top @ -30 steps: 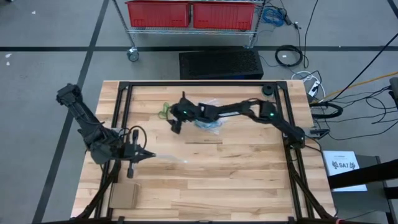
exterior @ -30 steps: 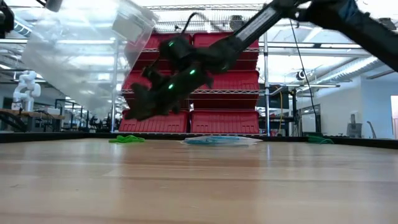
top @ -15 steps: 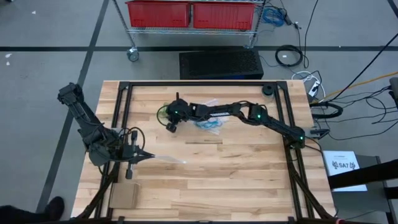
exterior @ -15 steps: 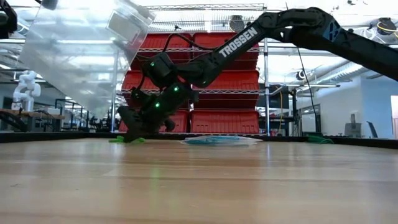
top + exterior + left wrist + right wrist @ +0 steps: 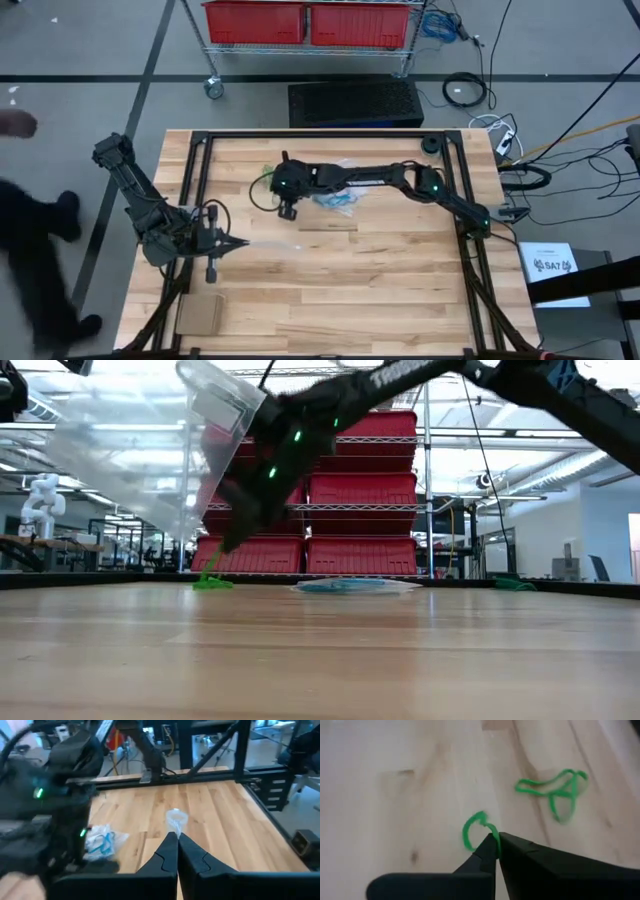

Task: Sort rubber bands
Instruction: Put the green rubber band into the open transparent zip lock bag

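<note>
Green rubber bands (image 5: 262, 182) lie on the wood table's far left part, also seen as a small heap (image 5: 212, 582) and as loose loops (image 5: 555, 787). My right gripper (image 5: 495, 842) (image 5: 274, 194) (image 5: 222, 545) hovers just over them, shut on one green band (image 5: 472, 832). My left gripper (image 5: 176, 840) (image 5: 240, 243), at the table's left, is shut on a clear plastic bag (image 5: 175, 820) (image 5: 140, 440). A second clear bag holding blue bands (image 5: 335, 198) (image 5: 350, 586) (image 5: 100, 842) lies flat beside the right arm. My left gripper pinches the clear bag's edge (image 5: 175, 831) between its two shut fingers, coming almost level from the table's left; the bag is held up off the table. My right gripper pinches one strand of the green band (image 5: 492, 836) at its fingertips, slanting down from the right. The band curls beyond the tips, and a green strand (image 5: 211, 565) hangs down to the heap.
A black frame (image 5: 200, 150) runs around the table top. A cardboard piece (image 5: 200, 315) lies at the near left corner. A roll of dark green tape sits far right. A person (image 5: 30, 250) walks by left of the table. Bare wood fills the near half.
My right gripper dipped down and leftward onto the green bands, shut on one band, then rose and tipped back toward the right, drawing that band up from the heap. A person has walked in at the table's left.
</note>
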`<state>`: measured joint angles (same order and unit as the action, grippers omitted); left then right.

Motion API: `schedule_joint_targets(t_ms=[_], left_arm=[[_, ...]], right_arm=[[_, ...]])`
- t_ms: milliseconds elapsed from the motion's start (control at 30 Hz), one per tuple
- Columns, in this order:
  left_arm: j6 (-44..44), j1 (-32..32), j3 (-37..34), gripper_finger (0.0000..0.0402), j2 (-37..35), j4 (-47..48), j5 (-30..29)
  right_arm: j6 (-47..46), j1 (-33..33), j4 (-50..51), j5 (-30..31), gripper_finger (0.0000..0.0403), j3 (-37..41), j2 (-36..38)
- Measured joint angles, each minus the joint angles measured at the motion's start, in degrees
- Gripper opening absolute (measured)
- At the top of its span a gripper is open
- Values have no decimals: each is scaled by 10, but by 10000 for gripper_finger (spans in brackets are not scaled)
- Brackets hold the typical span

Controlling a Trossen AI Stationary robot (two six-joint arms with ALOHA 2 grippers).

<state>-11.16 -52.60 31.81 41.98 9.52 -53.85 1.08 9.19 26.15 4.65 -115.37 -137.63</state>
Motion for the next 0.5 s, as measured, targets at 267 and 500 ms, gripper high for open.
schedule_joint_targets(t_ms=[267, 500], left_arm=[[10, 2, 0, 0, 0, -5, -59], [9, 34, 0, 0, 0, -11, -66]], right_arm=[[28, -28, 166, 73, 0, 0, 109], [-11, -56, 243, 84, 0, 0, 229]])
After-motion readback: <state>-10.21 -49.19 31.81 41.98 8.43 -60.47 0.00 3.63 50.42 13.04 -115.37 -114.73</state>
